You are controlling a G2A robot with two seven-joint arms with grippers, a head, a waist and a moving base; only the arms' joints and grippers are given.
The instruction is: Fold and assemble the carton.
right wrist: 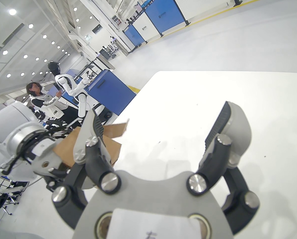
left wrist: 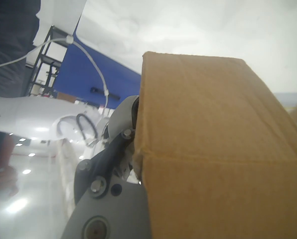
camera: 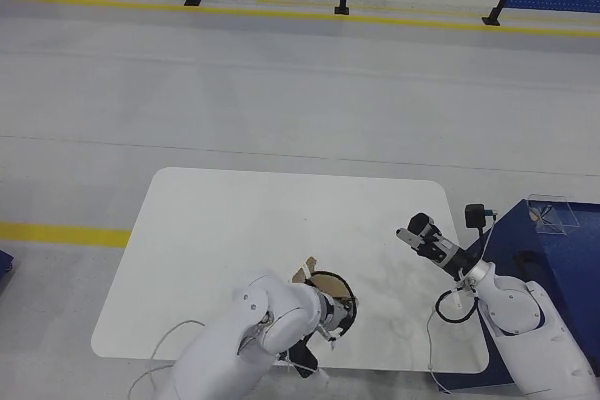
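Observation:
The brown cardboard carton (left wrist: 213, 138) is held close to the left wrist camera, with one flat panel and a fold line facing it. My left gripper (camera: 330, 300) is shut on it near the table's front edge; one dark finger (left wrist: 118, 145) presses on the carton's side, and the other is hidden behind the cardboard. From above, the carton's flaps (camera: 310, 271) stick out past the wrist. In the right wrist view the carton (right wrist: 113, 131) shows loose flaps well above the table top. My right gripper (right wrist: 161, 125) hangs open and holds nothing, over the table's right part (camera: 412, 237), apart from the carton.
The white table (camera: 230, 230) has rounded corners. A blue cabinet (camera: 570, 260) stands against its right side, with a clear plastic piece (camera: 552, 212) on top. White cables (left wrist: 93, 65) run near the left wrist.

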